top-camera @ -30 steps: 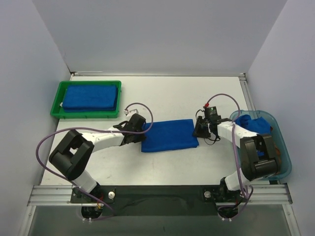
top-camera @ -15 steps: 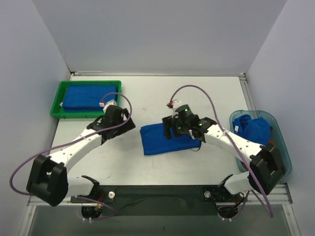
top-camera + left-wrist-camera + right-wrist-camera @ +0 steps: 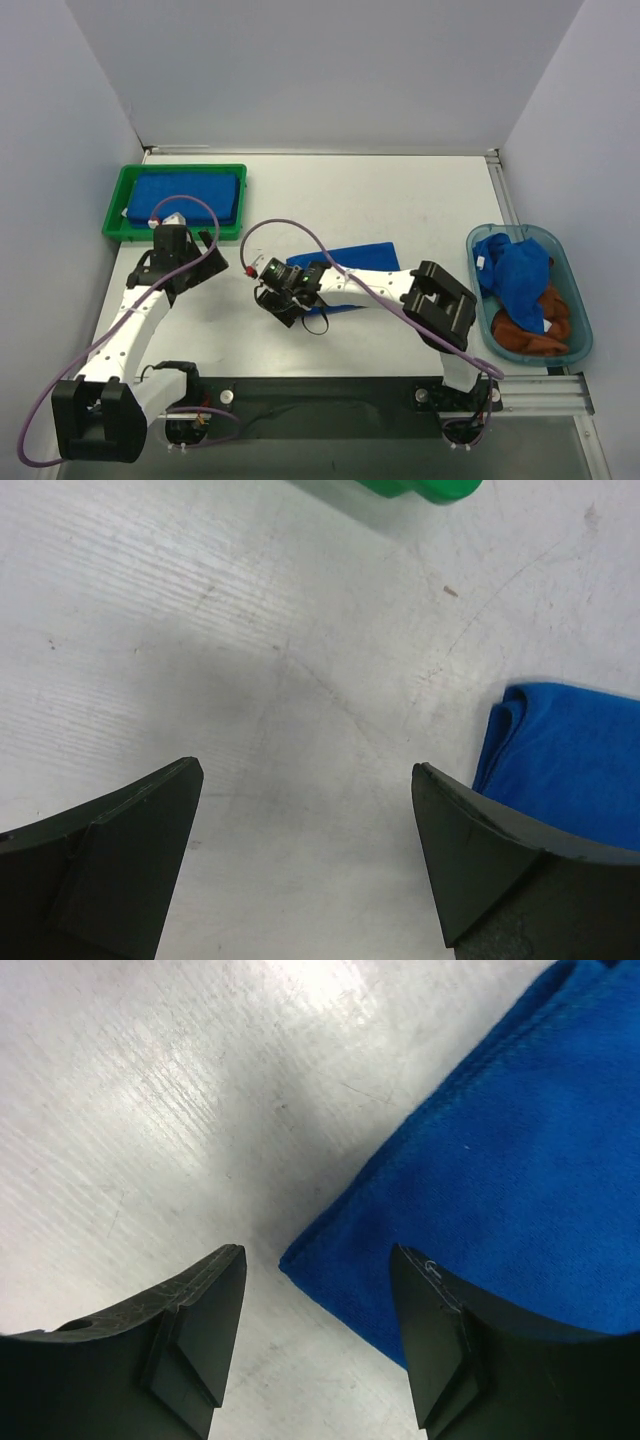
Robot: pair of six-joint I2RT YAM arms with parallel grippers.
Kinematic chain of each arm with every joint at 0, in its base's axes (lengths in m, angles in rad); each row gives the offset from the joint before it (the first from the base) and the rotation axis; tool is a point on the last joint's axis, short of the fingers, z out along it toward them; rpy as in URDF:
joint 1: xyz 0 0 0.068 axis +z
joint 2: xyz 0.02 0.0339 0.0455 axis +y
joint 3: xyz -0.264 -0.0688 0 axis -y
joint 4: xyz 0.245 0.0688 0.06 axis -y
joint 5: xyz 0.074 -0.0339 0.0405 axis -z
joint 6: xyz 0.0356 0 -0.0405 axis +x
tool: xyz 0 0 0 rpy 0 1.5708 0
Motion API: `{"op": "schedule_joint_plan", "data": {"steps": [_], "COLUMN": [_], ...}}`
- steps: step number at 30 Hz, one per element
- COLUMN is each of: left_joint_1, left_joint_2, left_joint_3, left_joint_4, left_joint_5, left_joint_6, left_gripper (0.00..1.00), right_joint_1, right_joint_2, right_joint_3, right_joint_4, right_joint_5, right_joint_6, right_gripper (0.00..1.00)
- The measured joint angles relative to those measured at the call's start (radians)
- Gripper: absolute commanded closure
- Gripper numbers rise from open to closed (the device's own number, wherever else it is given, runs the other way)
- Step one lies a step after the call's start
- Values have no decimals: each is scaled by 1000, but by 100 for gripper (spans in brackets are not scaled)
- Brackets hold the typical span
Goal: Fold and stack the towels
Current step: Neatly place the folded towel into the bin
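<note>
Towel [image 3: 365, 255]: blue plush rectangle, folded flat

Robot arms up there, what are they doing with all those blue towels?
They are folding towels and stacking them. One folded blue towel lies in the middle of the table. The right claw is open at a corner at its left end, holding nothing. The left claw, also open and empty, hangs over the table between that towel and the green tray, where a stacked blue towel lies. Crumpled towels wait in the teal bin.
</note>
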Motion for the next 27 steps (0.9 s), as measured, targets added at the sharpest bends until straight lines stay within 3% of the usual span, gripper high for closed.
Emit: {"op": "schedule_joint_plan", "data": {"steps": [6,11,15,17,23,27], "left_joint_1": [2,2,2,2,2,2], "left_joint_2": [-37,-37,-37,-37,-37,-35], "left_joint_3": [-38,-39,-39,-39,-44,-59], "left_joint_4": [-22,-21,-21,-21,-18,-11], "left_joint_5": [5,11,13,15,68,112], "left_joint_6": [25,34,35,35,33,12], "left_gripper": [2,3,2,3,3,3], "right_joint_1": [32,38,48,49,35,-8], "right_joint_2": [80,102,139,147,141,51], "right_joint_3": [47,75,122,132,126,-10], "right_joint_4": [-51,-73,-100,-108,-100,12], "right_joint_5": [76,117,141,153,130,58], "right_joint_6": [-12,-14,-27,-36,-39,-27], "right_gripper": [47,60,91,100,100,100]}}
